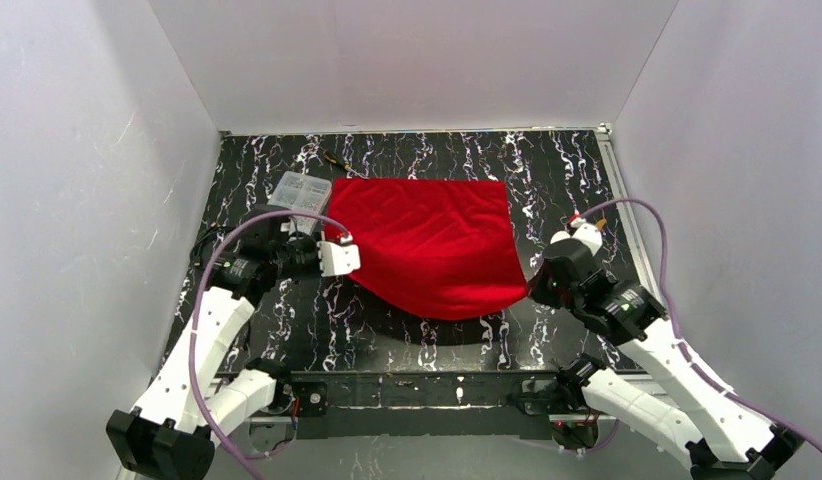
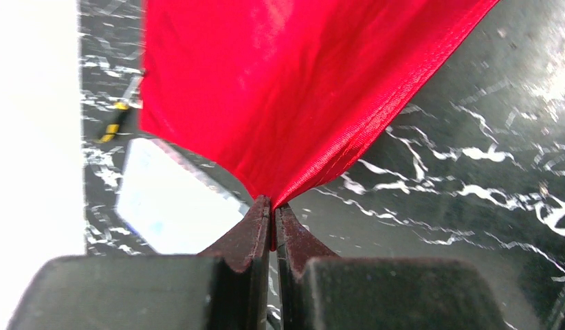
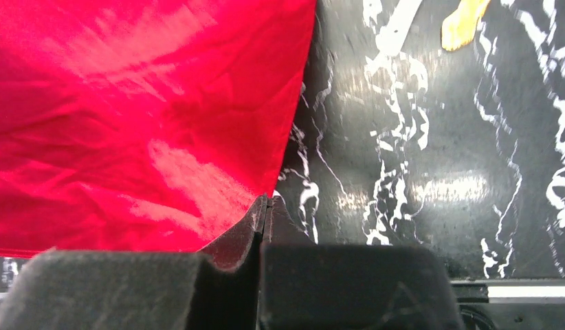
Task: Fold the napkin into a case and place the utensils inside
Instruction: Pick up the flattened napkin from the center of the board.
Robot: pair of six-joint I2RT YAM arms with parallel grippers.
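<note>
While the napkin (image 1: pixel 432 245) sags between them, left fingers (image 2: pixel 252 230) and right fingers (image 3: pixel 242 237) each clamp tight on a near corner; far edge lies on counter (image 1: pixel 407 150).

On 1 black marbled surface (image 1: pixel 557 170): 1 red napkin (image 1: pixel 432 245), 1 clear compartment box (image 1: pixel 300 190), 1 thin black-and-yellow tool (image 2: pixel 118 120), 1 yellow-gold utensil (image 3: pixel 464 20), 1 white utensil (image 3: pixel 398 24); 1 left end effector (image 2: pixel 273 210) and 1 right end effector (image 3: pixel 266 206).
</note>
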